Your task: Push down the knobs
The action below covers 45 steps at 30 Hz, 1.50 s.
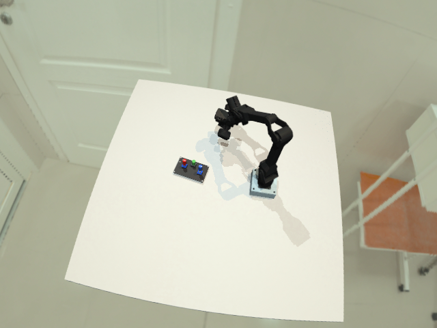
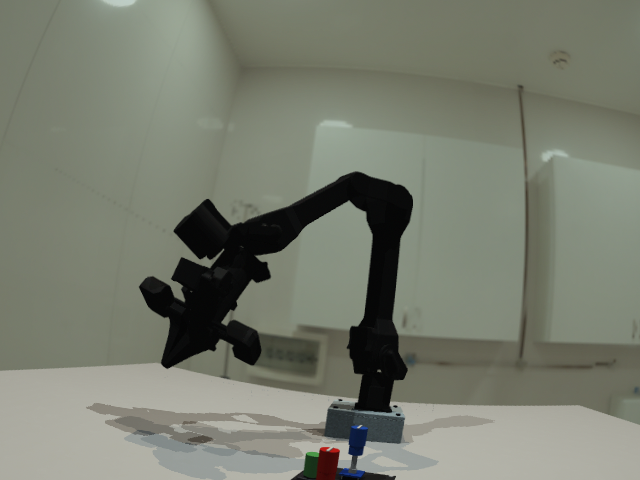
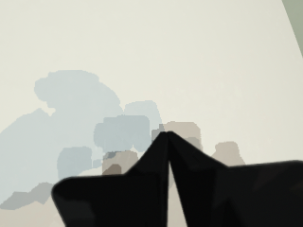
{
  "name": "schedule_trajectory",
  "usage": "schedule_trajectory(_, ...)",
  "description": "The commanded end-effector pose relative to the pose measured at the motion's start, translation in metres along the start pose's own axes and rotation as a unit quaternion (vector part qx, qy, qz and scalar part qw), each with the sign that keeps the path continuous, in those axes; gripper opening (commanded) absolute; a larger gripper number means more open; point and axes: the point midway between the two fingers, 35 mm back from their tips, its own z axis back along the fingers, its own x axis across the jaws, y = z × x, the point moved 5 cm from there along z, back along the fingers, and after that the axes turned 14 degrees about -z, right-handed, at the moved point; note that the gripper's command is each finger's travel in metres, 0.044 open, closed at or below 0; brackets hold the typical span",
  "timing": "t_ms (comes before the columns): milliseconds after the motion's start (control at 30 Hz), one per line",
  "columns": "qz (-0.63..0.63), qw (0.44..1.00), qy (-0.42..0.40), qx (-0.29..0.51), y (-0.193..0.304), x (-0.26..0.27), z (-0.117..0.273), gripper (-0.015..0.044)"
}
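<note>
The dark circuit board (image 1: 188, 174) lies left of the arm in the top view. A blue knob (image 1: 200, 166) (image 2: 357, 438) stands high, with bare shaft between it and its blue potentiometer (image 2: 352, 472). A red knob (image 1: 184, 160) (image 2: 328, 463) stands above another blue potentiometer; its lower end is cut off in the exterior view, so its gap is unclear. A green knob (image 1: 193, 162) (image 2: 311, 465) stands lower, between them at the board's back. My gripper (image 2: 165, 364) (image 3: 166, 137) is shut and empty, fingertips together, above the table and away from the board. The wrist view shows no knobs.
The white table (image 1: 169, 240) (image 2: 41, 392) bears the arm's grey base block (image 1: 263, 192) (image 2: 364, 423), to the right of the board. The arm's shadows fall across the table around the base and behind the board. The table's edge shows at upper right in the wrist view.
</note>
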Motion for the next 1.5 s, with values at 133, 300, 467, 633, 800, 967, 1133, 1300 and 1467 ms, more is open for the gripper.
schedule_trajectory(133,-0.106,0.991,-0.051,0.062,-0.030,0.052,-0.004,0.0000)
schedule_trajectory(300,-0.169,0.977,-0.068,0.111,-0.044,0.088,-0.001,0.0000)
schedule_trajectory(467,-0.227,0.957,-0.069,0.165,-0.055,0.127,0.006,0.0000)
schedule_trajectory(633,-0.281,0.933,-0.052,0.220,-0.062,0.167,0.017,0.0000)
schedule_trajectory(800,-0.330,0.905,-0.017,0.268,-0.064,0.208,0.034,0.0000)
schedule_trajectory(967,-0.366,0.880,0.026,0.300,-0.063,0.241,0.051,0.0000)
schedule_trajectory(1133,-0.367,0.880,0.028,0.301,-0.062,0.242,0.052,0.0000)
schedule_trajectory(1300,-0.367,0.880,0.028,0.301,-0.051,0.245,0.035,0.0000)
schedule_trajectory(1467,-0.367,0.880,0.028,0.301,-0.051,0.245,0.035,0.0000)
